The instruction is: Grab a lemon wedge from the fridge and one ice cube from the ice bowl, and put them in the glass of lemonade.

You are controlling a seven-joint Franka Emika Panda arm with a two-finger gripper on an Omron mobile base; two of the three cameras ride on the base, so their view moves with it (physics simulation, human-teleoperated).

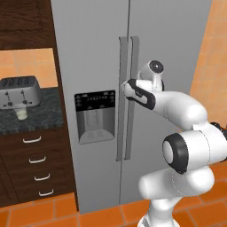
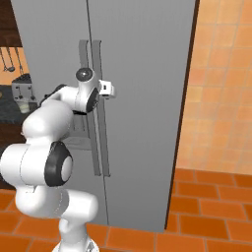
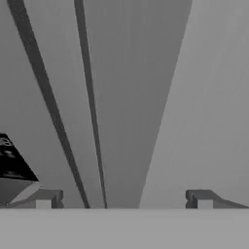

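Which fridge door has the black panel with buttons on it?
The left door of the fridge. It carries the black dispenser panel, beside the counter with the toaster. The right door is plain grey steel with nothing but its long handle.

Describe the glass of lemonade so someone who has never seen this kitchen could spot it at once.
Start at the tall grey fridge and look left to the dark speckled counter above the drawers. A silver toaster stands there; the glass of lemonade is right in front of it. It is a small clear tumbler of pale yellowish liquid, shorter than the toaster.
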